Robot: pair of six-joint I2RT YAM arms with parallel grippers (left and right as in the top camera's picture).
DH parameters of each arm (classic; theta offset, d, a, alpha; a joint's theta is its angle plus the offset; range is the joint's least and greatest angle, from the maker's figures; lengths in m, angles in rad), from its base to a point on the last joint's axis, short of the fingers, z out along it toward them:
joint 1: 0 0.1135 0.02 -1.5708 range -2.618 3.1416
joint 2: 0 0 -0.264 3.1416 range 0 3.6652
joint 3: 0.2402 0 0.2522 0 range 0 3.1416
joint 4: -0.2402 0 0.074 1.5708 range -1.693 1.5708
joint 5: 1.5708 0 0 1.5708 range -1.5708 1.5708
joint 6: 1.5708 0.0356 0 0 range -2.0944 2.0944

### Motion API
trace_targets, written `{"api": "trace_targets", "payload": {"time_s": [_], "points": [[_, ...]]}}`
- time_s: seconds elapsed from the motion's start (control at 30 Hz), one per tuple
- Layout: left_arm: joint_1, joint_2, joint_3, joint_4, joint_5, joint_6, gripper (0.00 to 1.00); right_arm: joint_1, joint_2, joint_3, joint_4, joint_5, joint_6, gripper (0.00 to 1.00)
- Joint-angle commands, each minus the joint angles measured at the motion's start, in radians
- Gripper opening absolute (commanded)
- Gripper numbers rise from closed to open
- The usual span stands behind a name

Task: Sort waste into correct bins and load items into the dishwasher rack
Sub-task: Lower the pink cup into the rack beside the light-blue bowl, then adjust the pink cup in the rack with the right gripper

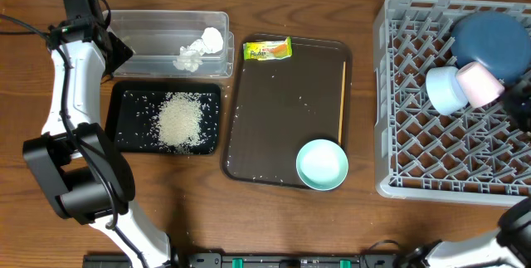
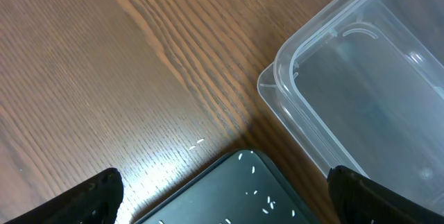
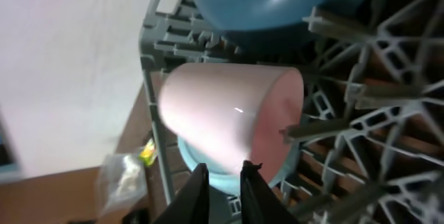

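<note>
Waste:
- Rice heap (image 1: 178, 120) sits mid black tray (image 1: 124, 135), near the desk's left edge. Loose grains are scattered across the tray floor. A few more lie on the brown serving tray (image 1: 282, 127), and two lie on the bare wooden desk (image 2: 83, 64).
- Crumpled tissue (image 1: 199, 48) is in the right end of the clear tub (image 1: 141, 27), at the far-left corner of the desk, just beyond the black tray.
- Snack wrapper (image 1: 267, 50) lies flat on the serving tray's far-left rim.

Items:
- Orange stick (image 1: 343, 94) lies along the serving tray's right rim.
- Loose pale blue bowl (image 1: 322, 164) stands upright, mouth up, on the tray's near-right corner and overhangs the rim.
- Dishwasher rack (image 1: 415, 152) is against the desk's right edge.
- Dark blue plate (image 1: 489, 40) is in the rack's far part.
- Racked pale blue bowl (image 1: 446, 90) and pink cup (image 1: 481, 84) lie tipped on their sides just in front of the plate, touching each other.

Grippers:
- Left gripper (image 2: 225, 193) hovers over the gap where the tub's corner meets the black tray's corner. Fingers are wide apart with nothing between them.
- Right gripper (image 3: 223, 193) is inside the rack, just beside the cup's lower side. Fingers are drawn together to a thin slit and grip nothing that I can see. Contact with the cup is not resolvable.
</note>
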Motion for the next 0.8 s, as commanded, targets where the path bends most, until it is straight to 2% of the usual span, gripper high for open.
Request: {"api": "trace_targets", "payload": {"time_s": [0.0, 0.17, 0.2, 0.3, 0.57, 0.77], "points": [[0.002, 0.009, 0.000, -0.003, -0.006, -0.010, 0.96, -0.003, -0.106, -0.003, -0.012, 0.096, 0.048, 0.15], [0.002, 0.009, 0.000, -0.003, -0.006, -0.010, 0.96, 0.034, -0.204, -0.003, -0.008, 0.193, 0.055, 0.21], [0.002, 0.009, 0.000, -0.003, -0.006, -0.010, 0.96, 0.048, -0.213, -0.003, -0.005, 0.211, 0.055, 0.19], [0.002, 0.009, 0.000, -0.003, -0.006, -0.010, 0.96, 0.105, -0.213, -0.003, 0.011, 0.271, 0.055, 0.01], [0.002, 0.009, 0.000, -0.003, -0.006, -0.010, 0.96, 0.394, -0.210, -0.003, 0.108, 0.706, 0.073, 0.01], [0.002, 0.009, 0.000, -0.003, -0.006, -0.010, 0.96, 0.568, -0.197, -0.003, 0.264, 0.911, 0.073, 0.01]]}}
